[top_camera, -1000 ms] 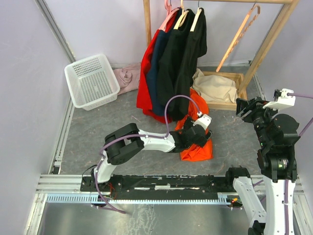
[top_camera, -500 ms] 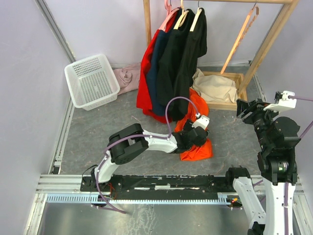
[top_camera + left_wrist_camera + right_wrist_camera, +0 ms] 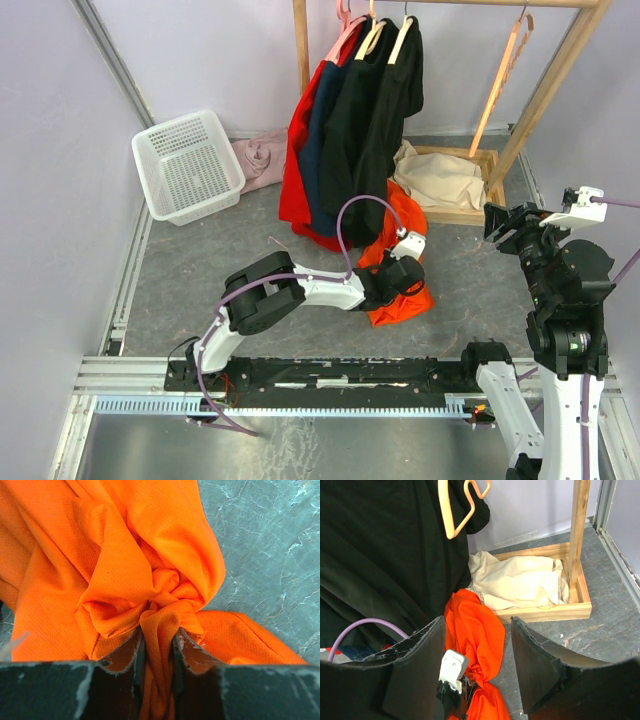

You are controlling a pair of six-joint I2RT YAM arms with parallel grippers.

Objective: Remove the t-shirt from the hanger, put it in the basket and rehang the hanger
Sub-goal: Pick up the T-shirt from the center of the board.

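An orange t-shirt (image 3: 408, 302) lies crumpled on the grey floor below the clothes rack, off any hanger. My left gripper (image 3: 398, 284) reaches low over it. The left wrist view shows that gripper (image 3: 157, 636) shut on a bunched fold of the orange t-shirt (image 3: 125, 555). An empty peach hanger (image 3: 497, 75) hangs on the rail at the right, also seen as the hanger (image 3: 451, 510) in the right wrist view. My right gripper (image 3: 500, 226) is raised at the right, open (image 3: 477, 621), with nothing between its fingers.
A wooden rack (image 3: 560, 70) carries red, navy and black shirts (image 3: 350, 130) on hangers. Cream cloth (image 3: 440, 178) fills its wooden base tray (image 3: 547, 612). A white basket (image 3: 187, 165) and pink cloth (image 3: 258, 160) sit at the back left. Walls close in both sides.
My left gripper has gone from open to shut on a fold of the orange t-shirt and shifted slightly left, bunching the cloth. The right arm has barely moved.
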